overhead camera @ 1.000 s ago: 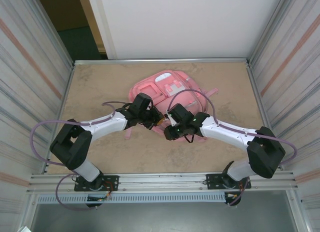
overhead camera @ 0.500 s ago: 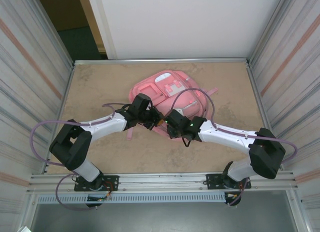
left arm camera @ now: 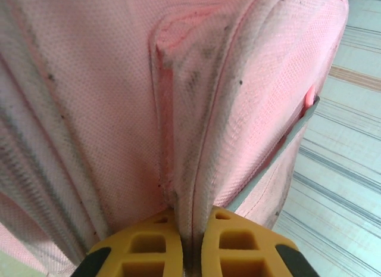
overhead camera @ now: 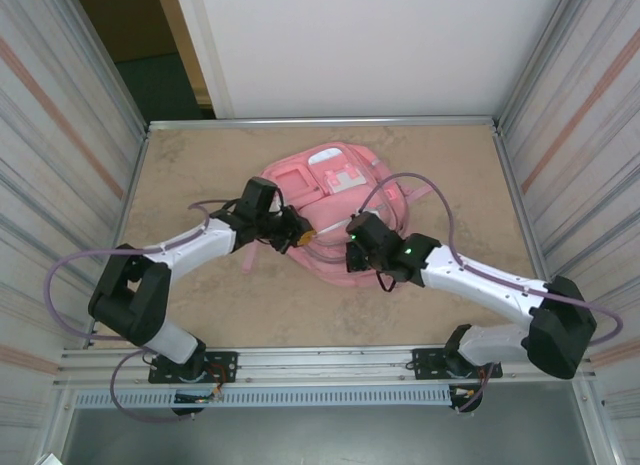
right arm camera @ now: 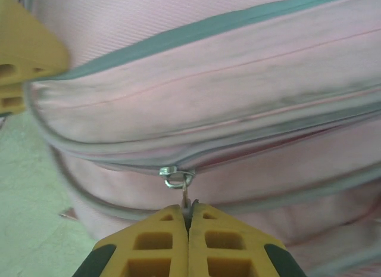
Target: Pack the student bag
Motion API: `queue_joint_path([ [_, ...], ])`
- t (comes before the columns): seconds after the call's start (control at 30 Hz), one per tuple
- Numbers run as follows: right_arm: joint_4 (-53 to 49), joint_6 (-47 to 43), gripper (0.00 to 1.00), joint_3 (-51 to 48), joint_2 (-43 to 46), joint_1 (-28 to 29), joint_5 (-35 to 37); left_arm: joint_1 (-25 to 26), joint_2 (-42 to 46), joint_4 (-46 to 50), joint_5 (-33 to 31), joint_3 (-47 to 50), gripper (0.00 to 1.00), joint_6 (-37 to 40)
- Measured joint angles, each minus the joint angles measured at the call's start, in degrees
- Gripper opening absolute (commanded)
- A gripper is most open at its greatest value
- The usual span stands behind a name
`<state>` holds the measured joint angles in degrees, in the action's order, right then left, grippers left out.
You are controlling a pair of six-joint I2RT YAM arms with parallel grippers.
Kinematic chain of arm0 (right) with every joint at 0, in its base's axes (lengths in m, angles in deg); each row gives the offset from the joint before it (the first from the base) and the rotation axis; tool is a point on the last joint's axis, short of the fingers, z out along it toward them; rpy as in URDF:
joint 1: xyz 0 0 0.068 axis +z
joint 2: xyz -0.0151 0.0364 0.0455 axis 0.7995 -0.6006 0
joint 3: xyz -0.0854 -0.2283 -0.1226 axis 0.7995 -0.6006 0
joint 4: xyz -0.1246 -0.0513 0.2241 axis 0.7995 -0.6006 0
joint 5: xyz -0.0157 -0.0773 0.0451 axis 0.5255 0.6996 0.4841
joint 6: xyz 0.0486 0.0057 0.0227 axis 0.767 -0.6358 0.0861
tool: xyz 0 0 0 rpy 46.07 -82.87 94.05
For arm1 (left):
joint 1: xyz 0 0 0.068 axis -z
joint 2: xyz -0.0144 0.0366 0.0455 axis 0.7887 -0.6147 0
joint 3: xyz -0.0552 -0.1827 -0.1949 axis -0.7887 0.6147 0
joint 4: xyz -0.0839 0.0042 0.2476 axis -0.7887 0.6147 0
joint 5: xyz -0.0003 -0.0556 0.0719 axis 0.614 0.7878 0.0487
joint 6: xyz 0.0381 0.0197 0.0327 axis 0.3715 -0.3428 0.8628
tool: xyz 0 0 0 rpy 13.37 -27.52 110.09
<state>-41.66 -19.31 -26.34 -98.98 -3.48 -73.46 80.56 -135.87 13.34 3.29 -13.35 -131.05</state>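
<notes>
Jaws of the right gripper now pinch the small metal zipper pull, having closed fully within the last second; left gripper stays clamped on a fabric fold of the student bag, which lies flat on the table, centre, toward the far side. Left arm has swung leftward. Judgement: bag braced, zip ready to be drawn open for packing; tab is thin, slip possible
</notes>
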Motion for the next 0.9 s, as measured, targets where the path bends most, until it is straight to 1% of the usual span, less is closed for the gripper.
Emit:
queue_joint_path([
  [0.07,1.09,-1.62,0.00,-0.92,1.20,-1.92,-2.27,-2.05,-2.03,2.49,3.58,-2.12,0.00,2.95],
  [0.1,1.79,-2.49,0.00,-1.11,1.55,-2.60,-3.39,-3.10,-3.63,4.07,5.57,-3.80,0.05,4.63],
  [0.2,4.11,-4.07,0.00,-1.14,1.44,-3.54,-5.64,-5.84,-8.57,7.93,8.94,-8.72,0.26,9.07],
  [0.27,4.96,-4.15,0.00,-1.14,0.70,-3.74,-6.82,-8.20,-10.29,8.24,8.17,-10.47,0.31,10.84],
  [0.3,5.01,-4.13,0.00,-1.07,-0.09,-3.80,-7.67,-9.86,-10.43,7.74,7.23,-10.60,0.36,11.08],
  [0.33,5.05,-4.11,0.00,-0.85,-1.09,-3.74,-8.41,-11.65,-10.12,6.95,6.25,-10.12,0.39,10.80],
  [0.4,5.22,-4.09,0.00,0.52,-3.91,-3.06,-9.55,-14.34,-8.24,5.03,4.31,-7.43,0.44,9.94],
  [0.47,5.57,-4.09,0.00,2.56,-6.58,-1.86,-10.03,-15.37,-4.48,4.74,2.38,-3.06,0.49,8.87],
  [0.57,7.91,-4.13,0.00,5.49,-9.40,0.13,-11.52,-12.85,2.08,6.99,0.35,1.97,0.54,7.76],
  [0.73,13.44,-4.15,0.00,6.86,-12.35,1.42,-15.72,-5.55,12.15,9.09,-4.15,5.90,0.58,4.17],
  [0.83,14.95,-4.11,0.00,6.86,-13.97,2.10,-17.42,-2.51,14.51,9.05,-8.17,5.88,0.58,2.14],
  [0.9,14.67,-4.09,0.00,6.86,-14.47,2.56,-17.62,-0.55,14.19,9.03,-10.84,5.77,0.57,1.16],
])
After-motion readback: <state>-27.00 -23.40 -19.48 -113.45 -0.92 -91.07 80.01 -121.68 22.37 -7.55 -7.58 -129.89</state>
